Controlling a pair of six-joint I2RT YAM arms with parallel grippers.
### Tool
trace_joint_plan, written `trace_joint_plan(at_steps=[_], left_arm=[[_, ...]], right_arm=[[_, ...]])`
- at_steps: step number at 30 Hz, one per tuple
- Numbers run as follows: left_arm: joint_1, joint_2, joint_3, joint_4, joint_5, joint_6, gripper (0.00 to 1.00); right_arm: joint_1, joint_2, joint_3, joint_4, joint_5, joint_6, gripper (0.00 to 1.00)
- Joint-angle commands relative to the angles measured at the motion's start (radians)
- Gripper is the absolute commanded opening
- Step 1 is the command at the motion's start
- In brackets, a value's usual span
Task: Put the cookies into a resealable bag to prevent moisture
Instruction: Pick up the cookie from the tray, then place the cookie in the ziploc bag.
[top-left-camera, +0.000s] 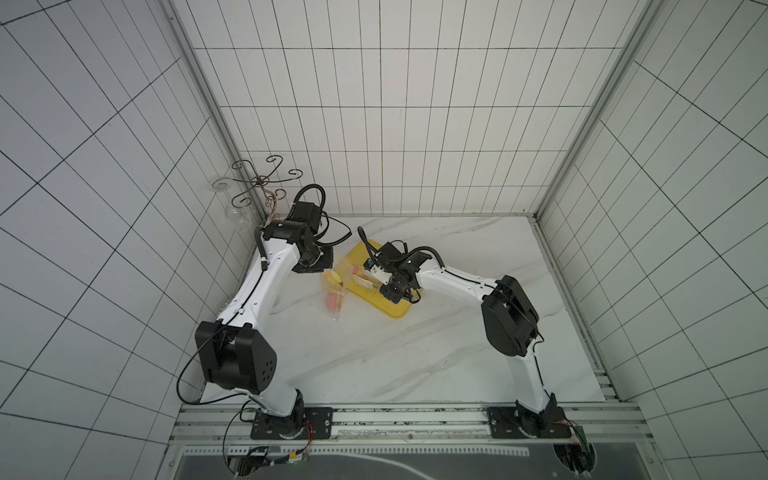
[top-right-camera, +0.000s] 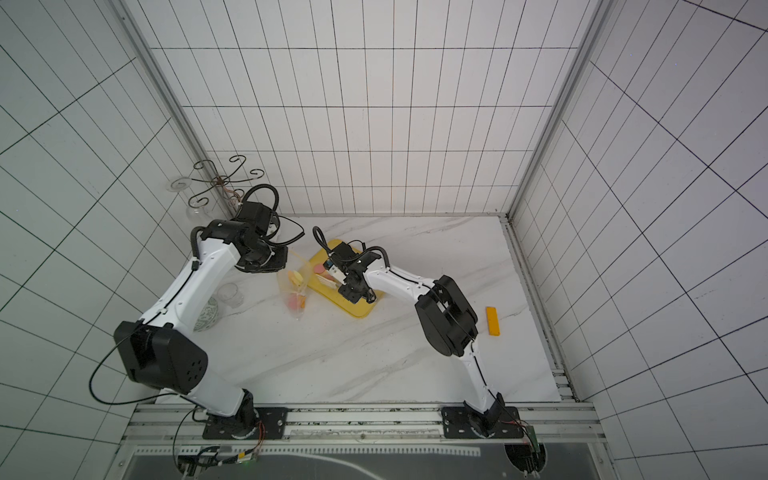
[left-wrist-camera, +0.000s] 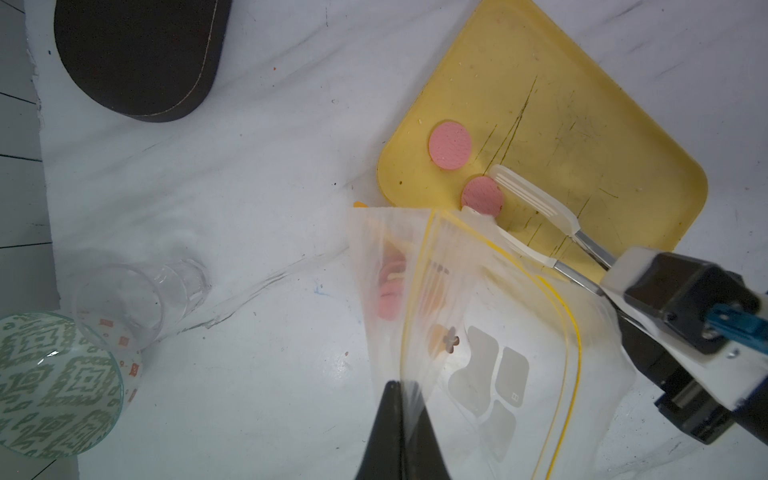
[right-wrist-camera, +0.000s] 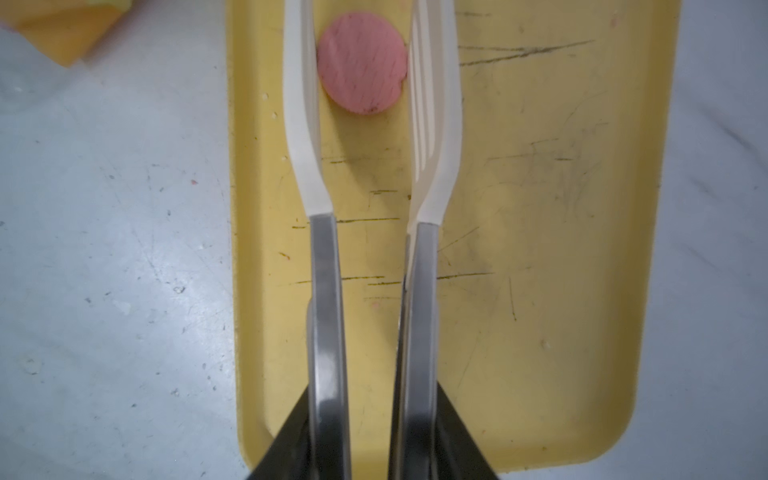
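Both top views: bag (top-left-camera: 333, 291) just beside yellow tray (top-left-camera: 392, 311) on bench (top-left-camera: 415, 353).
Left wrist: left claw (left-wrist-camera: 400, 411) pinches the bag rim tight; pink cookies (left-wrist-camera: 390, 291) inside.
Right wrist: right claw (right-wrist-camera: 372, 440) grips tongs (right-wrist-camera: 326, 291); the tips flank a pink cookie (right-wrist-camera: 360, 62) on the tray.

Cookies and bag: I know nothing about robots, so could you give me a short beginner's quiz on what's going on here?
1. True or false: the left pincer is pinching an edge of the resealable bag.
2. What is the right pincer holding? A) tongs B) a spoon C) a drinking glass
3. In the left wrist view, how many pink cookies lie on the yellow tray?

Key: 1 true. 2 A. 3 two; one lies free, the other sits between the tongs' white tips.
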Motion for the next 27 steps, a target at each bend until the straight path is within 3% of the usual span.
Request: trace_joint_plan(at_steps=[1, 7, 15, 27], left_arm=[[-0.009, 0.018, 0.002, 0.022, 0.022, 0.007, 0.0], [-0.025, 0.041, 0.019, 0.027, 0.037, 0.006, 0.0], [-0.043, 0.074, 0.049, 0.032, 0.051, 0.0, 0.0], [-0.046, 0.061, 0.05, 0.038, 0.134, -0.022, 0.0]], right_arm=[[-0.017, -0.132, -0.015, 0.006, 0.008, 0.029, 0.38], [-0.035, -0.303, -0.134, 0.002, -0.023, 0.067, 0.38], [-0.028, -0.489, -0.18, -0.003, -0.138, 0.118, 0.38], [0.025, -0.424, -0.148, 0.024, -0.248, 0.125, 0.38]])
